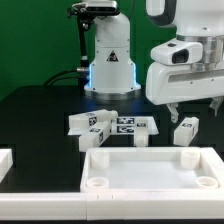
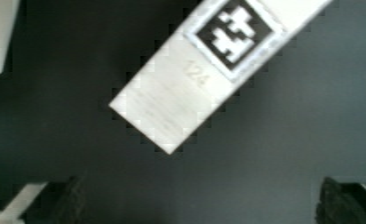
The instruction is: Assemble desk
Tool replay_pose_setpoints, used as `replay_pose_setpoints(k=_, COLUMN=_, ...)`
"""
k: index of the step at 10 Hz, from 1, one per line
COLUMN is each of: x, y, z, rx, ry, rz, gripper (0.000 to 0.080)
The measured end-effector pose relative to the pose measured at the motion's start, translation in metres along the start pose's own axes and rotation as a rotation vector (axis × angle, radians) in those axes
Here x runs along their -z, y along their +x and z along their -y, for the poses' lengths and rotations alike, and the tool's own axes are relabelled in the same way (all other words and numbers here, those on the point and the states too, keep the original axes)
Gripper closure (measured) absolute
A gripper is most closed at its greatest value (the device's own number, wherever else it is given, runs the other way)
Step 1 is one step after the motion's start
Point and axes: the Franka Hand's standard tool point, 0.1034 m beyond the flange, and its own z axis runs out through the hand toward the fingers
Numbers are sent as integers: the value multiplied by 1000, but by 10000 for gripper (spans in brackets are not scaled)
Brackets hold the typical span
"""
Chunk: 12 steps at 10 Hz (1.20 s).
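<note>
Desk leg [image 1: 185, 130] lies on the black table [image 1: 40, 110], near the panel's [image 1: 150, 152] back rim. Gripper [image 1: 192, 108] hangs above it, jaws wide apart and empty. Leg's long axis runs diagonal to the finger line, so a wrist turn is likely needed.

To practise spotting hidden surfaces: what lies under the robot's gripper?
One white tagged leg lies flat on the black table below the gripper, untouched. The leg's underside and the table beneath it are covered.

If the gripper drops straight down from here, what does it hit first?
Probably the black table beside the white square plastic leg; depth is unclear, so it might miss onto the black table.
</note>
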Motion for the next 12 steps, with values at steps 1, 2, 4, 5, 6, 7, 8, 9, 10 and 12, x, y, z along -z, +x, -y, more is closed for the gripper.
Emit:
replay_pose_setpoints(k=1, x=-1, y=-1, z=-1, rx=-59, ry=8, rz=5, gripper=151)
replay_pose_setpoints(k=2, x=-7, y=-7, z=-4, rx=-246, ry=30, rz=40, gripper=151)
replay_pose_setpoints(k=4, x=-16, y=-9, z=-6, rx=-515, ry=74, rz=105, gripper=151)
replay_pose_setpoints(k=5, x=-18, y=-9, z=-7, rx=-560, ry=82, rz=108, gripper=151)
replay_pose_setpoints(k=6, x=-17, y=-9, z=-4, rx=-619, ry=84, rz=111, gripper=151)
replay_pose_setpoints(k=7, x=-17, y=-9, z=-2, rx=-674, ry=87, rz=116, gripper=151)
replay_pose_setpoints(k=8, x=-18, y=-11, z=-3, rx=-652, ry=88, rz=124, gripper=151)
replay_pose_setpoints(k=9, x=-19, y=-12, z=-6, rx=-661, ry=100, rz=149, gripper=151)
replay_pose_setpoints(k=10, x=-24, y=-13, z=-15, rx=-721, ry=137, rz=186, gripper=151)
replay_pose_setpoints(k=12, x=-24, y=-18, z=-23, rx=-739, ry=231, rz=417, gripper=151)
